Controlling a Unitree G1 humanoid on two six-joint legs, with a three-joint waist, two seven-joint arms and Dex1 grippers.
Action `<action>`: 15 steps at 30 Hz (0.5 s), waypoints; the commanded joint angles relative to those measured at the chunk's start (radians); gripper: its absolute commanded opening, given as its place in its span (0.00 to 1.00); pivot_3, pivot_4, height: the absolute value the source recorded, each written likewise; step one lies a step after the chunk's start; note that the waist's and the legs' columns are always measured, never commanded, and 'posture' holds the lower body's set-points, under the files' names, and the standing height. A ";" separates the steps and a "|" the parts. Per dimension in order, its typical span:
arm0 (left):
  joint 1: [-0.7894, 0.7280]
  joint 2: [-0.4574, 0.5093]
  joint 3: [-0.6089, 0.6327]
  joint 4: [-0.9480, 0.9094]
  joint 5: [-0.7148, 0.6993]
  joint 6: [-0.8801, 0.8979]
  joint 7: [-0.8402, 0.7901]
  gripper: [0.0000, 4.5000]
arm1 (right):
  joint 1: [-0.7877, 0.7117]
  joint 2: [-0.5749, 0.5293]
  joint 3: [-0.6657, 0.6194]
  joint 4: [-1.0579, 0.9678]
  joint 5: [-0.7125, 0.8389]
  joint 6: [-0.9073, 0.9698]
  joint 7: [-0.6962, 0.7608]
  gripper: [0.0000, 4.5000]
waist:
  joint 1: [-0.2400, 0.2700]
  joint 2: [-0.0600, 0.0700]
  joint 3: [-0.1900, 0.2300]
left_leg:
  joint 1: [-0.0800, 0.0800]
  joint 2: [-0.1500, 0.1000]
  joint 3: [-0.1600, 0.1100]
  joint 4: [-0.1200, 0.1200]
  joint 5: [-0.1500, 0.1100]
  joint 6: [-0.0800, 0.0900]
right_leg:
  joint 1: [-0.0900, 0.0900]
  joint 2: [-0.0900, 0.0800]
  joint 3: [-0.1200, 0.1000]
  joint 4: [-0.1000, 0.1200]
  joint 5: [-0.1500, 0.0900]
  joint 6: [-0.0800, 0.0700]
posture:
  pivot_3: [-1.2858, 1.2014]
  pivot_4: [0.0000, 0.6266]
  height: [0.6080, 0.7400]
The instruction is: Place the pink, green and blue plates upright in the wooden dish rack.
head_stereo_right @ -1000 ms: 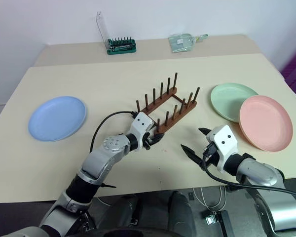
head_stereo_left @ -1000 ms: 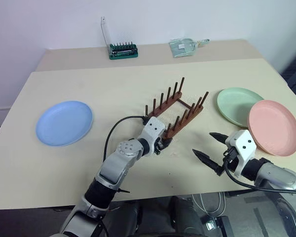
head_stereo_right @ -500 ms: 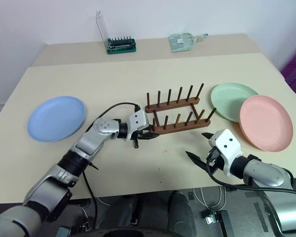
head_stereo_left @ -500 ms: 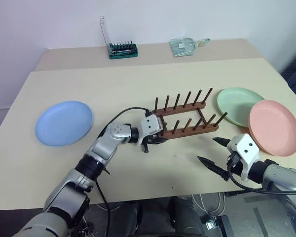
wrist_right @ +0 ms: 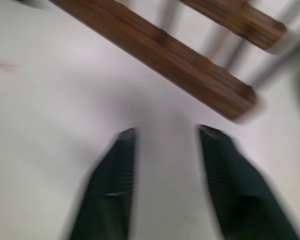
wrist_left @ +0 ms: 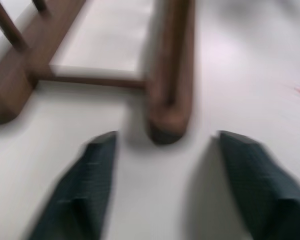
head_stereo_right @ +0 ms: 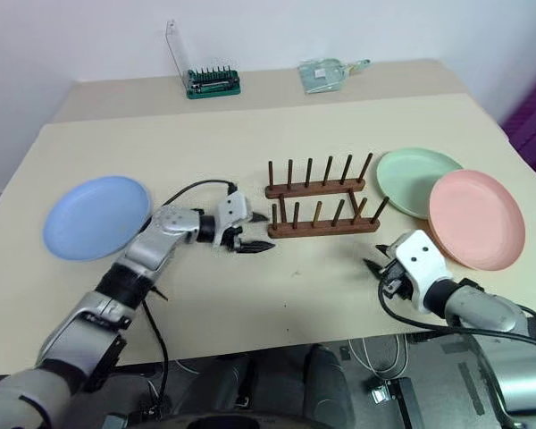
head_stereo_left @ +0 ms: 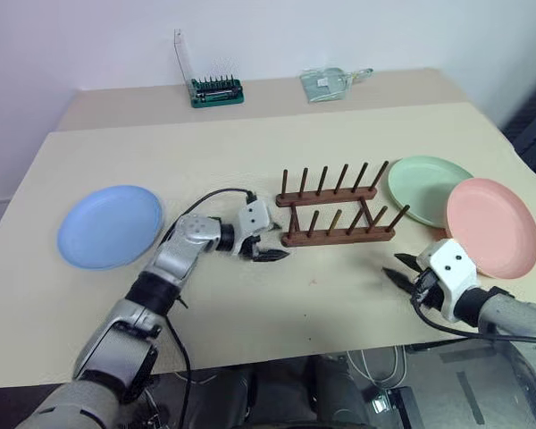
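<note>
Three plates lie flat on the table; the wooden dish rack holds none. Left gripper has its fingers apart just beside the rack's end. Right gripper, near the front edge, has a small gap between its fingers.

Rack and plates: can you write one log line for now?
rack: empty | pink plate, green plate, blue plate: flat | left pincer: open by rack

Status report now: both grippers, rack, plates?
Left gripper open, off the dark wooden peg rack. Right gripper empty. Round blue plate, green, pink flat.
</note>
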 commanded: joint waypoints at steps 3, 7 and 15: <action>0.042 -0.032 -0.039 -0.244 -0.011 0.207 0.054 0.02 | -0.089 -0.035 0.076 0.077 -0.074 -0.009 0.002 0.00 | 0.013 0.000 0.000 | 0.000 -0.001 0.000 0.001 -0.001 0.001 | 0.002 0.000 0.000 -0.001 0.000 0.000 | 0.52 0.24 1.00; 0.040 -0.091 -0.117 -0.236 0.117 0.224 0.187 0.02 | -0.203 -0.034 0.157 0.189 -0.130 -0.027 0.003 0.00 | 0.011 0.000 0.000 | 0.001 -0.001 0.000 0.002 -0.001 0.001 | 0.003 0.000 0.000 -0.001 0.000 0.000 | 0.52 0.24 1.00; 0.003 -0.243 -0.058 -0.087 0.204 0.303 0.505 0.02 | -0.422 0.030 0.290 0.427 -0.231 -0.118 -0.015 0.00 | 0.010 -0.001 -0.001 | 0.003 0.000 0.000 0.002 0.001 -0.001 | 0.005 0.000 0.000 -0.001 0.000 0.000 | 0.52 0.24 1.00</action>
